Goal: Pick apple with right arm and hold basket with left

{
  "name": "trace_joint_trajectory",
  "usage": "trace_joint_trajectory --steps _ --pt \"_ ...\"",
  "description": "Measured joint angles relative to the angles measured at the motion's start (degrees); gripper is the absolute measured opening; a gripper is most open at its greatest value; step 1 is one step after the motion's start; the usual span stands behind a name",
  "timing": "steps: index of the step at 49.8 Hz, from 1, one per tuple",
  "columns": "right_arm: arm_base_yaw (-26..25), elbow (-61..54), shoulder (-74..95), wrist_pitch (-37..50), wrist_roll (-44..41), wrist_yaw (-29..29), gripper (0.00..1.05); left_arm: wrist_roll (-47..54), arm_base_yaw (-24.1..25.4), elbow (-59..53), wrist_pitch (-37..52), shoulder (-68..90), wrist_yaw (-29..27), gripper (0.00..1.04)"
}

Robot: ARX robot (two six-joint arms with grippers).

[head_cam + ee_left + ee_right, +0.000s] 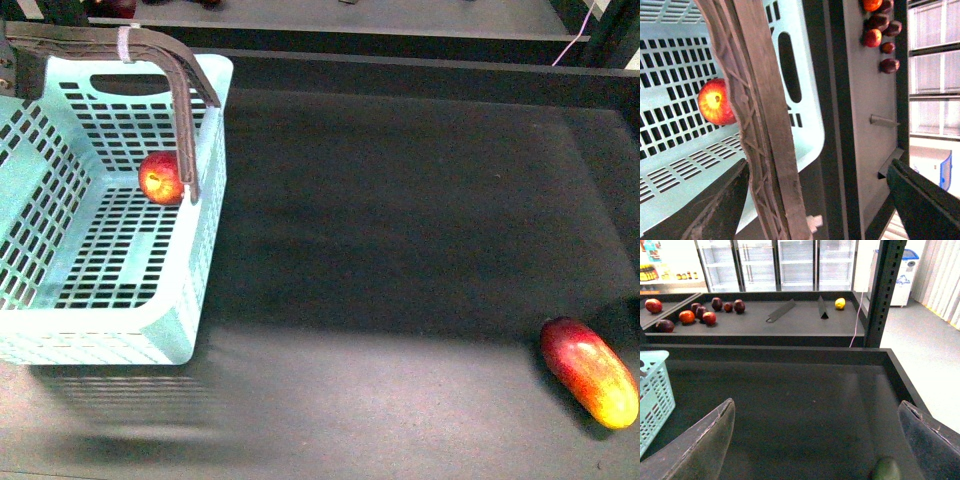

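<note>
Lying inside the basket (205,300), the apple (160,178) sits far from the spread, empty right tool (815,440).

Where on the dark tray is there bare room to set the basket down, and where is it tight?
The wide bare stretch of dark tabletop between the light teal slotted plastic basket and the elongated red-and-yellow fruit is free. It is tight near that fruit at the near right, and inside the basket, where the round red apple lies beside the brown solid handle.
</note>
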Motion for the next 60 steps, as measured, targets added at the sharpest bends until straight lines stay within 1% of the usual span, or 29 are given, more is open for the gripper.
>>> trace_joint_trajectory --steps 2,4,7,10,19,21,24,25,26,28,29,30,31,33,34,37,39,40,42,44,50,60 --pt "0.0 0.0 0.0 0.0 0.0 0.0 0.96 -0.3 -0.4 -0.1 -1.8 -2.5 -2.5 0.94" --pt "0.0 0.0 0.0 0.0 0.0 0.0 0.96 -0.5 -0.9 -0.1 -3.9 -4.5 -4.6 1.00" --pt "0.0 0.0 0.0 0.0 0.0 0.0 0.96 -1.3 -2.2 -0.2 -7.1 -7.8 -8.4 0.97" --pt "0.0 0.0 0.0 0.0 0.0 0.0 0.96 -2.7 -4.4 -0.5 -9.1 -11.0 -11.6 0.98" --pt "0.0 0.0 0.0 0.0 0.0 0.0 0.96 -8.0 -16.2 -3.0 -13.2 -16.0 -20.2 0.98" --pt "0.0 0.0 0.0 0.0 0.0 0.0 0.96 -3.3 -17.2 -6.1 -6.6 -16.3 -17.9 0.93" --pt "0.0 0.0 0.0 0.0 0.0 0.0 0.96 11.7 -17.6 -14.6 11.5 -17.6 -10.1 0.83" --pt "0.0 0.0 0.0 0.0 0.0 0.0 0.96 19.2 -17.4 -17.6 16.9 -18.2 -8.5 0.79" --pt "0.0 0.0 0.0 0.0 0.0 0.0 0.96 23.6 -16.9 -20.3 21.6 -18.9 -7.5 0.75" --pt "0.0 0.0 0.0 0.0 0.0 0.2 0.96 41.7 -14.5 -27.5 32.9 -22.0 -5.0 0.65" --pt "0.0 0.0 0.0 0.0 0.0 0.2 0.96 47.3 -13.6 -29.2 35.5 -23.3 -4.5 0.61" --pt "0.0 0.0 0.0 0.0 0.0 0.2 0.96 56.1 -12.4 -31.5 38.4 -25.2 -3.9 0.56" --pt "0.0 0.0 0.0 0.0 0.0 0.2 0.96 62.6 -11.3 -33.3 39.9 -27.2 -3.2 0.50" --pt "0.0 0.0 0.0 0.0 0.0 0.1 0.96 69.5 -9.8 -35.5 40.8 -29.6 -2.0 0.43" --pt "0.0 0.0 0.0 0.0 0.0 0.1 0.96 70.9 -9.5 -36.1 40.9 -30.1 -1.7 0.41" --pt "0.0 0.0 0.0 0.0 0.0 0.0 0.96 76.7 -7.8 -39.2 41.0 -32.6 0.0 0.31" --pt "0.0 0.0 0.0 0.0 0.0 0.0 0.96 79.0 -6.7 -41.2 41.0 -34.0 1.3 0.23" --pt "0.0 0.0 0.0 0.0 0.0 0.0 0.96 79.5 -6.4 -41.7 41.0 -34.4 1.6 0.22" --pt "0.0 0.0 0.0 0.0 0.0 0.0 0.96 81.4 -4.9 -44.3 40.9 -36.6 3.3 0.11" --pt "0.0 0.0 0.0 0.0 0.0 0.0 0.96 82.3 -3.9 -45.7 40.8 -38.2 4.5 0.04" --pt "0.0 0.0 0.0 0.0 0.0 0.0 0.96 83.8 -0.7 -49.8 39.4 -44.0 7.7 0.03" --pt "0.0 0.0 0.0 0.0 0.0 0.0 0.96 84.2 4.2 -55.2 34.2 -54.4 12.3 0.03"
